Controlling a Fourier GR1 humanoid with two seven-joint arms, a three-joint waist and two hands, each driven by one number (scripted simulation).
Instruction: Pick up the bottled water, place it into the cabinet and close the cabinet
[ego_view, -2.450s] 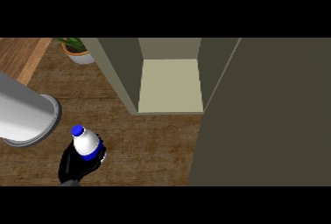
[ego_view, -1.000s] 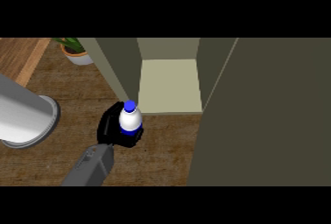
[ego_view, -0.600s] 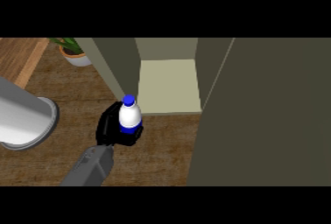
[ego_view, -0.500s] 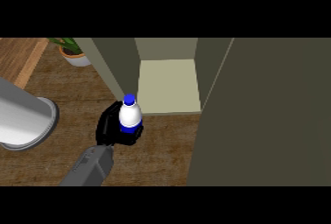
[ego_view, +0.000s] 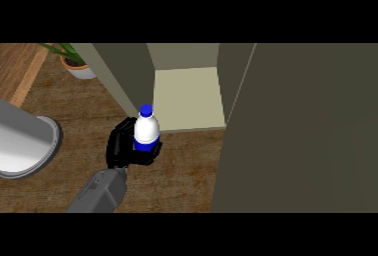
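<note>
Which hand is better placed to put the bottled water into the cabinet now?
The left hand. Its fingers are curled round the bottled water, upright just in front of the open cabinet shelf. The right hand shows nowhere in the head view.

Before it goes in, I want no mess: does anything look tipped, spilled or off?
Nothing stands out. The bottled water is upright and capped in the hand, just outside the open cabinet. No spill shows on the floor.
</note>
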